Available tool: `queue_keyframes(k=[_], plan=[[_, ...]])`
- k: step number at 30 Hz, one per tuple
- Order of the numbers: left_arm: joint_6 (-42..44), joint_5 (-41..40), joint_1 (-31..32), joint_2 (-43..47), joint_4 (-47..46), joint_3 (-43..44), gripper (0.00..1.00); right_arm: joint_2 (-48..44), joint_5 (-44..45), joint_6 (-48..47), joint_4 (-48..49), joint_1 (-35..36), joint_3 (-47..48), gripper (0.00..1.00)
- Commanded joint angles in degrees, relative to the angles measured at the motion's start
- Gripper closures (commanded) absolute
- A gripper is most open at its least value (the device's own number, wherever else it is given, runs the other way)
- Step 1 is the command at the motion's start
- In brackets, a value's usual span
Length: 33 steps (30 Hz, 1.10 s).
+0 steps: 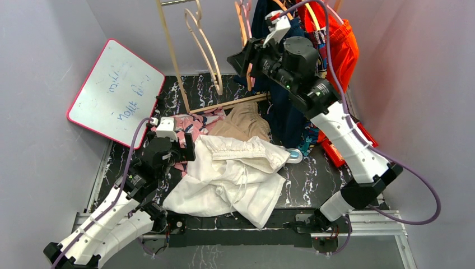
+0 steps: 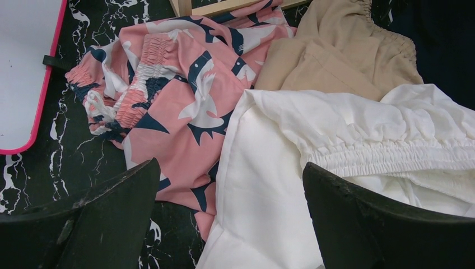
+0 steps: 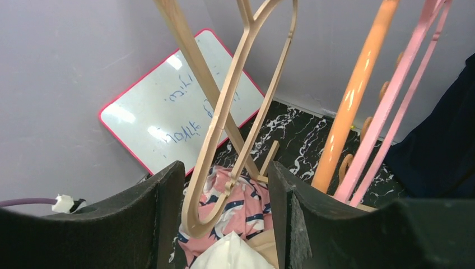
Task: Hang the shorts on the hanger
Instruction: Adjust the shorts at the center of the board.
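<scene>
The white shorts (image 1: 229,176) lie crumpled on the black marbled table, waistband (image 2: 386,154) towards the back. My left gripper (image 1: 187,150) hovers open over their left edge (image 2: 263,190), where they overlap a pink patterned garment (image 2: 185,106); its jaws hold nothing. The pale beige hanger (image 1: 218,84) hangs from the wooden rack at the back. My right gripper (image 1: 242,56) is raised beside it. In the right wrist view the hanger's lower curved end (image 3: 194,228) shows between the parted fingers, close to the left one, and is not gripped.
Tan shorts (image 1: 243,120) lie behind the white ones. Pink hangers (image 1: 245,28), an orange bar (image 3: 353,95), navy clothing (image 1: 285,117) and an orange garment (image 1: 341,45) crowd the rack's right side. A pink-framed whiteboard (image 1: 115,92) leans at the left wall. Grey walls enclose the table.
</scene>
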<state>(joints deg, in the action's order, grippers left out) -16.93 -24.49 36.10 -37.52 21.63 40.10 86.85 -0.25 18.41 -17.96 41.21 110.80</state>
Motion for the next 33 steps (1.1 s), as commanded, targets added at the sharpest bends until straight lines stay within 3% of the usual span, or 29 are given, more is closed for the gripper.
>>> queue_keyframes(k=[1,9,19,26,33], plan=[[0.5,-1.3,-0.3,-0.1,-1.2,0.7,0.02,0.7,-0.3,-2.2,6.1,2.2,3.5,0.36],[0.7,-2.9,-0.3,1.0,-1.6,0.4,0.02,9.7,1.7,-4.2,5.7,5.0,10.8,0.31],[0.7,-2.8,-0.3,0.7,-1.3,0.5,0.01,17.8,10.7,-8.2,4.8,6.5,16.4,0.32],[1.5,-3.1,-0.3,0.1,-1.4,0.7,0.02,20.2,10.8,-7.6,5.3,6.5,17.2,0.49],[1.6,-3.1,-0.3,0.3,-1.2,0.7,0.02,19.8,11.8,-6.4,7.9,6.5,15.3,0.73]])
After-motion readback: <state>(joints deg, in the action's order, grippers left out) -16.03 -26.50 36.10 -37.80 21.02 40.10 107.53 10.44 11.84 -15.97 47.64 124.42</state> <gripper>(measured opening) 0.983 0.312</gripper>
